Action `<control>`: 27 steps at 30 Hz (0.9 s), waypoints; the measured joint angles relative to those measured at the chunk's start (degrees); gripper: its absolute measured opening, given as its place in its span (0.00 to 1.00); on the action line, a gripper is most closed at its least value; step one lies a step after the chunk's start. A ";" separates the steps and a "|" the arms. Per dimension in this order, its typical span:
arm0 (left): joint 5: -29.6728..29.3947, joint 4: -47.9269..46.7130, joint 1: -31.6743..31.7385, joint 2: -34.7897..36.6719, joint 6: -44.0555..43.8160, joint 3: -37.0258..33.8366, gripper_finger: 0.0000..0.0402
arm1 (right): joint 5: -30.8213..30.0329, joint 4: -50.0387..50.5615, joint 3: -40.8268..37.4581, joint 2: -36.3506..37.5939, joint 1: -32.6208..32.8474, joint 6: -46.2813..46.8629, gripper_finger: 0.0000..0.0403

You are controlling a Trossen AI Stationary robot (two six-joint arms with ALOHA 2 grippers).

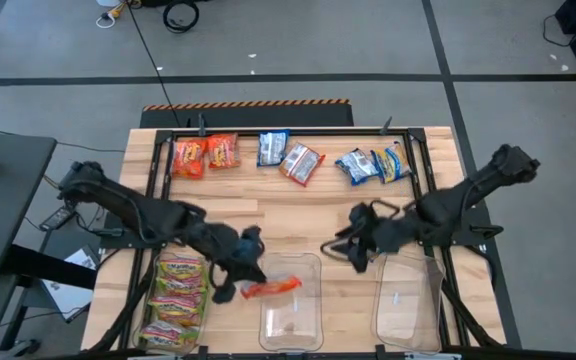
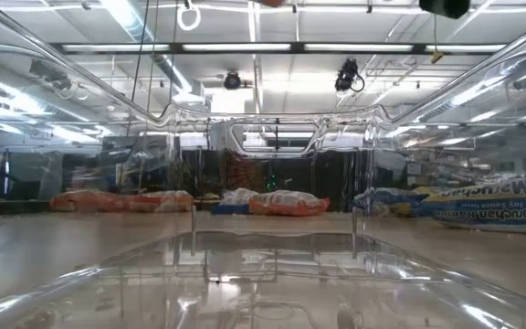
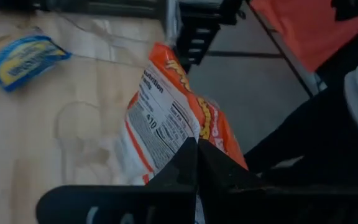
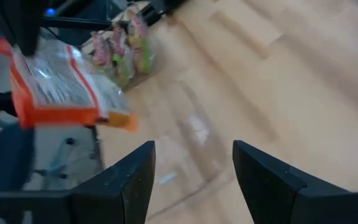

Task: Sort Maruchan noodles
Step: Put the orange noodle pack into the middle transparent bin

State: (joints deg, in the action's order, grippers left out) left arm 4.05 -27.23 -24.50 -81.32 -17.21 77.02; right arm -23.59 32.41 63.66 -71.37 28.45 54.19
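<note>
Seen from above, a wooden desk (image 1: 298,215) carries Maruchan noodle packets in colour groups. Two orange-red packets (image 1: 205,155) lie at the far left, with mixed blue and orange packets (image 1: 290,156) and blue-and-yellow packets (image 1: 373,164) along the same far edge. A stack of green-yellow packets (image 1: 176,300) sits in a bin at the near left.

The left claw (image 1: 236,287) is pinched fully together on one end of an orange-red packet (image 1: 271,288), holding it over the left side of the middle clear bin (image 1: 290,330). The left wrist view shows the packet's (image 3: 173,124) nutrition panel hanging from the shut fingertips. Whether the packet hangs wholly above the bin's opening or partly over its rim is hard to judge.

The right claw (image 1: 353,247) waits beside the right clear bin (image 1: 408,300), fingers (image 4: 129,180) partly open, holding nothing.

The step in hand appears to be delivering this orange-red packet to the middle bin. The next move likely calls for centring it over the opening, lowering it, then releasing the pinch so it drops flat inside.
</note>
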 joint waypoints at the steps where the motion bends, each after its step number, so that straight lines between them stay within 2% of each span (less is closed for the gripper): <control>1: 0.00 1.65 -0.73 -1.22 0.48 0.00 0.01 | -0.71 -0.87 0.00 -1.10 1.46 2.03 0.55; 8: 0.39 13.92 -4.73 -10.84 5.65 -0.02 0.01 | -0.51 -4.09 -0.02 -7.94 8.81 15.27 0.55; 13: 1.62 22.30 -5.01 -17.50 6.11 0.02 0.01 | -0.82 -4.24 0.00 -11.02 14.57 24.32 0.55; 20: 2.66 23.01 -4.97 -24.44 7.28 0.00 0.01 | -2.01 -6.70 0.00 -15.96 20.04 34.49 0.55; 27: 3.55 20.96 -5.67 -25.98 7.51 0.04 0.01 | -2.29 -9.06 -0.02 -19.53 21.70 38.67 0.55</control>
State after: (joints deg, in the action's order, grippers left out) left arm 7.60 -6.27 -30.17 -107.30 -9.70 77.06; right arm -25.89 23.35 63.64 -90.89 50.15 92.86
